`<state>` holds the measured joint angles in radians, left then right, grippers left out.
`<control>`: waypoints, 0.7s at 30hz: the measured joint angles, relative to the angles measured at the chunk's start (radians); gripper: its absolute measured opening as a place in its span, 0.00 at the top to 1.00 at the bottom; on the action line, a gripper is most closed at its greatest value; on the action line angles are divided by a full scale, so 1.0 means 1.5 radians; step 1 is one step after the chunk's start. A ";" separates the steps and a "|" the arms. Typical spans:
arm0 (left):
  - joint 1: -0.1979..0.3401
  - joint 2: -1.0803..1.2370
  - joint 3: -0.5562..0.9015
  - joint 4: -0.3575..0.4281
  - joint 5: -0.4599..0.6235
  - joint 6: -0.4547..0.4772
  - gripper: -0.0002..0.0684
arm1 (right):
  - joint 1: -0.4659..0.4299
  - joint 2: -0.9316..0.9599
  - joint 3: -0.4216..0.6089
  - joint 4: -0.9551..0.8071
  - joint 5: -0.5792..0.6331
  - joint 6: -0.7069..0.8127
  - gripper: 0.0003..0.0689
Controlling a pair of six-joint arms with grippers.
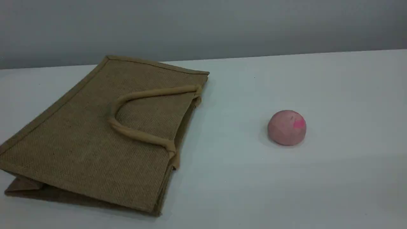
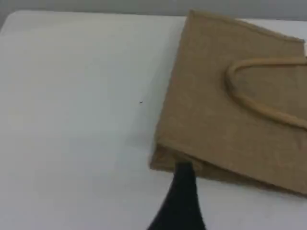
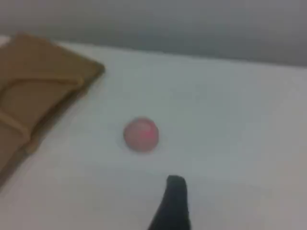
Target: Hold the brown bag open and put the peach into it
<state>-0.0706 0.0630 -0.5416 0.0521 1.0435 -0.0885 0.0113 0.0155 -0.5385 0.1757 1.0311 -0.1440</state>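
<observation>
The brown bag [image 1: 95,133] lies flat and closed on the left half of the white table [image 1: 334,178], its mouth edge toward the right. One loop handle [image 1: 159,92] rests on its upper face. The peach [image 1: 286,128], pink with a brighter blotch, sits alone to the right of the bag. Neither arm shows in the scene view. In the left wrist view my left gripper [image 2: 184,170] hovers by a corner of the bag [image 2: 216,110], holding nothing. In the right wrist view my right gripper [image 3: 175,184] hangs a short way from the peach [image 3: 141,135], holding nothing; the bag [image 3: 33,81] is at the left.
A grey wall [image 1: 203,25] stands behind the table's far edge. Bare white tabletop lies between bag and peach and all around the peach.
</observation>
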 joint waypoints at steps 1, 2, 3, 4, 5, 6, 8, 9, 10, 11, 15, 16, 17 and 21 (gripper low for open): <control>-0.006 0.013 -0.006 0.000 -0.004 -0.001 0.15 | 0.000 0.013 -0.007 0.000 -0.007 0.000 0.15; -0.012 0.028 -0.013 0.000 -0.011 -0.001 0.15 | 0.000 0.027 -0.016 0.000 -0.017 -0.001 0.15; -0.017 0.046 -0.020 0.000 -0.016 -0.007 0.15 | 0.000 0.040 -0.026 0.002 -0.027 -0.001 0.15; -0.022 0.062 -0.027 0.000 -0.024 -0.014 0.15 | 0.000 0.057 -0.035 0.003 -0.039 0.002 0.15; -0.024 0.082 -0.032 0.000 -0.032 -0.018 0.15 | 0.000 0.076 -0.044 0.005 -0.054 0.006 0.15; -0.024 0.103 -0.038 -0.002 -0.045 -0.019 0.15 | 0.000 0.092 -0.053 0.005 -0.066 0.008 0.15; -0.024 0.145 -0.050 -0.003 -0.073 -0.019 0.15 | 0.000 0.134 -0.069 0.006 -0.099 0.009 0.15; -0.024 0.169 -0.055 -0.007 -0.090 -0.018 0.15 | 0.000 0.156 -0.077 0.006 -0.115 0.008 0.15; -0.024 0.194 -0.060 -0.012 -0.111 -0.018 0.15 | 0.000 0.175 -0.086 0.006 -0.127 0.008 0.15; -0.024 0.219 -0.063 -0.018 -0.135 -0.018 0.15 | 0.000 0.199 -0.093 0.007 -0.141 0.012 0.15; -0.024 0.320 -0.082 -0.021 -0.206 -0.018 0.15 | 0.000 0.290 -0.125 0.007 -0.197 0.033 0.15; -0.024 0.343 -0.086 -0.021 -0.218 -0.018 0.15 | 0.000 0.313 -0.132 0.007 -0.215 0.033 0.15; -0.024 0.372 -0.092 -0.022 -0.235 -0.018 0.15 | 0.000 0.333 -0.139 0.007 -0.232 0.032 0.15; -0.024 0.484 -0.122 -0.041 -0.296 -0.017 0.15 | 0.000 0.414 -0.155 0.012 -0.285 0.031 0.15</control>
<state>-0.1063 0.7891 -0.7244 -0.0095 0.5999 -0.1134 0.0113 0.6372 -0.7716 0.1937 0.6043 -0.0968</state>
